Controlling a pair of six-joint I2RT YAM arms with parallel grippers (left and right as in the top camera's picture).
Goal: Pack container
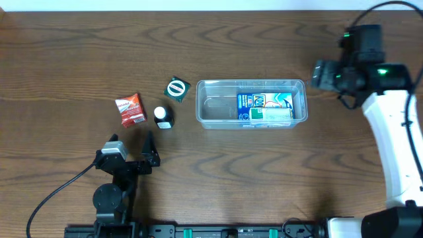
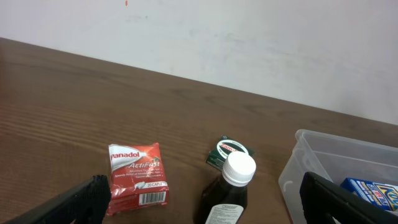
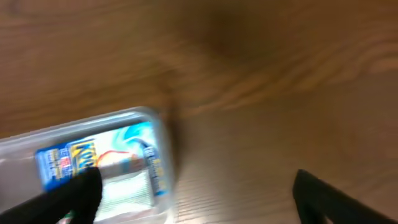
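The clear container (image 1: 211, 109) lies mid-table and holds a blue-and-white carton (image 1: 264, 101) and a green-and-white pack (image 1: 272, 114). To its left on the table are a red Panadol box (image 1: 130, 109), a dark bottle with a white cap (image 1: 162, 116) and a small green box (image 1: 176, 89). My left gripper (image 1: 131, 140) is open and empty, just in front of the red box and bottle. In the left wrist view the bottle (image 2: 233, 186) stands between its open fingers (image 2: 202, 208). My right gripper (image 1: 324, 74) is open and empty, right of the container; its view is blurred (image 3: 199, 199).
In the left wrist view the red box (image 2: 137, 174), the green box (image 2: 229, 151) and the container's corner (image 2: 311, 162) show ahead, with a white wall behind. The right wrist view shows the container's end (image 3: 81, 124) with the carton (image 3: 99, 155) and bare wood.
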